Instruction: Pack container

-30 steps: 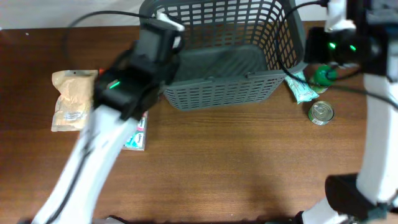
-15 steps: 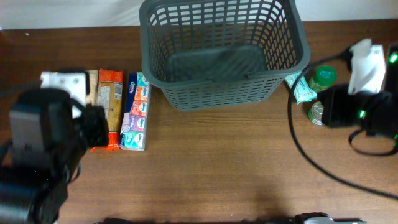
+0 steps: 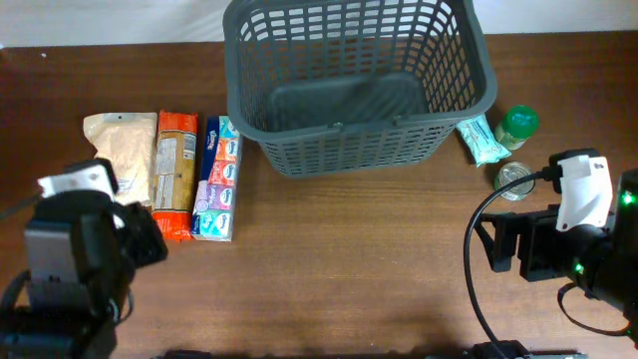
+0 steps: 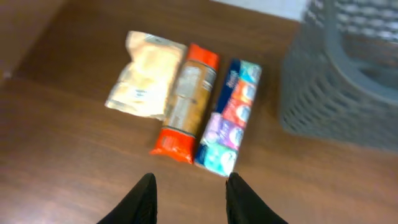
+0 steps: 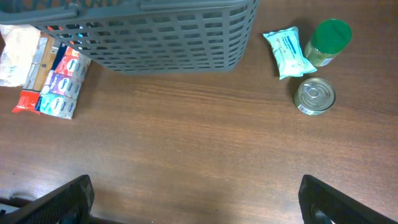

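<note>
The container (image 3: pixel 349 150), a large dark grey lattice basket, stands at the back middle of the table with nothing visible inside; its wall also shows in the left wrist view (image 4: pixel 323 93) and the right wrist view (image 5: pixel 155 43). My left gripper (image 4: pixel 189 190) hovers over bare wood just in front of an orange packet beside a multicoloured tissue pack (image 4: pixel 231 118); its jaws are a little apart with nothing between them. My right gripper (image 5: pixel 196 199) is spread wide above bare table, well short of the basket, holding nothing.
Left of the basket lie a beige pouch (image 3: pixel 118 160), an orange packet (image 3: pixel 174 175) and the tissue pack (image 3: pixel 217 179). To its right are a teal packet (image 3: pixel 483 140), a green-lidded jar (image 3: pixel 518 125) and a silver tin can (image 3: pixel 514 179). The left arm (image 3: pixel 80 269) and right arm (image 3: pixel 568 239) are near the front edge.
Both arms have pulled back from beside the basket to the front of the table, left arm to the left, right arm straight back. Both grippers have opened.
</note>
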Controlling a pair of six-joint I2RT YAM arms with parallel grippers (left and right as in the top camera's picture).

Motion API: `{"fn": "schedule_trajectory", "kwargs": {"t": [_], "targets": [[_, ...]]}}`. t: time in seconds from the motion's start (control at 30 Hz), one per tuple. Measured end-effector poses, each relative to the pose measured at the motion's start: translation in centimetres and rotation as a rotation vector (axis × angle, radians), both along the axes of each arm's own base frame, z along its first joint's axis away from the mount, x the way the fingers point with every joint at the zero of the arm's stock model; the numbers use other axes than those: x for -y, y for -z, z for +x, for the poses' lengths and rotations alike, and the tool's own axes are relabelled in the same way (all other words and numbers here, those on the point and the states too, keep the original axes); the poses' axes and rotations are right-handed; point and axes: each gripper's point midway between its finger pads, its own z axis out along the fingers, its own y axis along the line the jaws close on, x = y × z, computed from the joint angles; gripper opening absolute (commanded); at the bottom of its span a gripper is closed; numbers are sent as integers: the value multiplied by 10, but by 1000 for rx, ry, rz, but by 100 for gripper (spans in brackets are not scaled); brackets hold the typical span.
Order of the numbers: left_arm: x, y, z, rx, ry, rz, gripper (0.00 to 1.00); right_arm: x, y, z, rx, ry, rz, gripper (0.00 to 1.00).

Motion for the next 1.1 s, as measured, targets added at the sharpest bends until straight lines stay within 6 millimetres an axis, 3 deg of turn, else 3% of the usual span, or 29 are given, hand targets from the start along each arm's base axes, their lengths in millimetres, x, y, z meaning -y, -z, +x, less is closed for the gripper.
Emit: {"fn": "schedule_trajectory", "kwargs": {"t": [0.1, 0.23, 0.47, 0.57, 0.67, 0.83, 0.93, 1.0, 1.1], "targets": [[-17, 2, 19, -7, -58, 18, 45, 0, 3, 3, -16, 0, -1, 99], [-51, 14, 54, -43, -127, 17, 46, 0, 7, 7, -35, 0, -2, 99], [-136, 56, 112, -100, -173, 13, 43, -1, 14, 15, -70, -1, -5, 99], [-161, 78, 137, -120, -150, 35, 43, -1, 17, 19, -88, 0, -6, 99], [-173, 108, 161, -162, -115, 39, 44, -2, 21, 24, -111, 0, -7, 99], [-187, 182, 188, -296, -84, 14, 51, -2, 32, 36, -164, 0, -11, 99], [-192, 226, 196, -371, -75, -6, 61, -3, 40, 44, -200, -1, -13, 99], [-193, 253, 199, -416, -60, -18, 76, -3, 45, 49, -227, -1, -15, 99], [-186, 285, 204, -471, -25, -31, 79, -4, 53, 56, -263, -1, -17, 99]]}}
